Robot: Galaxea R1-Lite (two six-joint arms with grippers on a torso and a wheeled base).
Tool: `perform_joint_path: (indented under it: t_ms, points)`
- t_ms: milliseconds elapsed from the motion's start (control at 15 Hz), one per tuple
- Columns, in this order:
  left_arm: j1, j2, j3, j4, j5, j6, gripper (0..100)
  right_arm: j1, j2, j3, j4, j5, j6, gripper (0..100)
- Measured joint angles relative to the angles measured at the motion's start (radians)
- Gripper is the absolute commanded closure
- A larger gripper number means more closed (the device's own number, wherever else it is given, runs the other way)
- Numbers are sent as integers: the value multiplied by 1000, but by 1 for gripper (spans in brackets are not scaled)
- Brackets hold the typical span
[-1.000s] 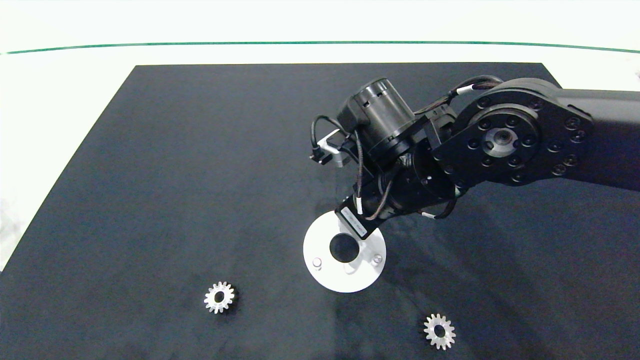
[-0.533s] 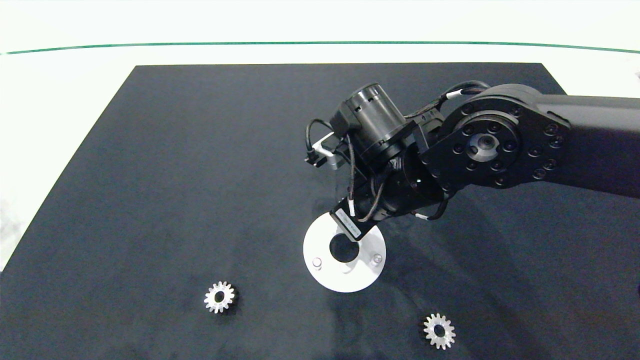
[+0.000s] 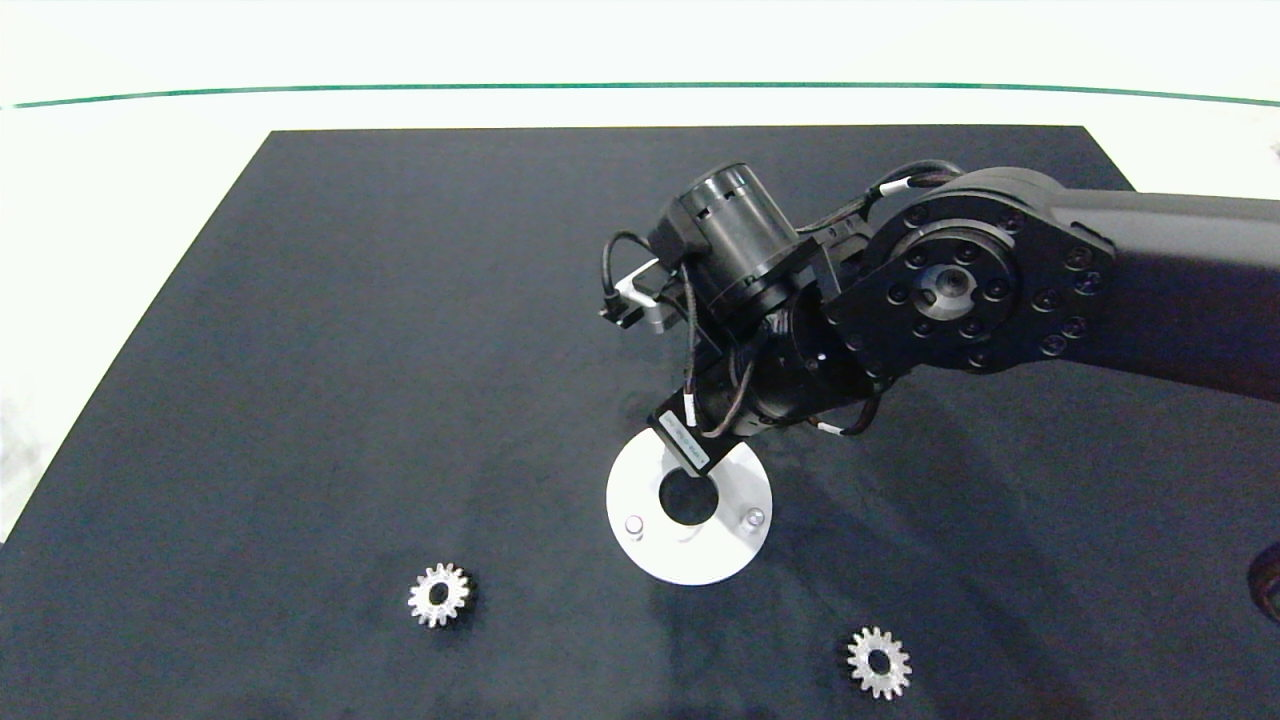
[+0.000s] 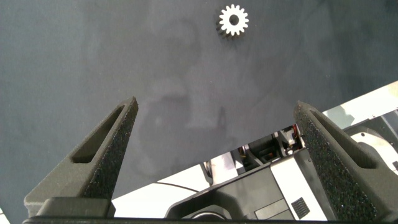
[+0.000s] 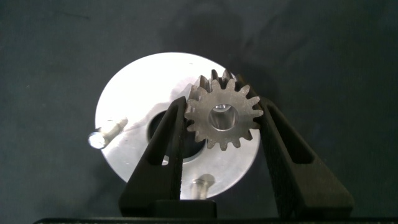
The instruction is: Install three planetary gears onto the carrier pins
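A small silver planetary gear [image 5: 222, 117] with pointed teeth and a round centre hole sits clamped flat between the two grey fingers of the right gripper [image 5: 222, 119], held above the white disc [image 3: 655, 560]. The disc is a flat ring with a large centre hole; two whitish carrier pins [image 3: 634, 524] show on it, the third hidden under the arm. It lies on the black mat [image 3: 400, 350], toward the near edge. Two more gears [image 3: 438, 594] lie apart near that edge, one on either side of the disc. The left gripper [image 4: 221, 130] hangs with fingers spread wide, holding nothing, above the mat.
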Motion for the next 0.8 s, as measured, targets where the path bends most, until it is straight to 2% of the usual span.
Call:
perform_joint_path:
  t_ms: [800]
  points:
    - [0, -9, 4, 1, -1, 0, 0, -6, 3, 10, 2, -1, 3, 78]
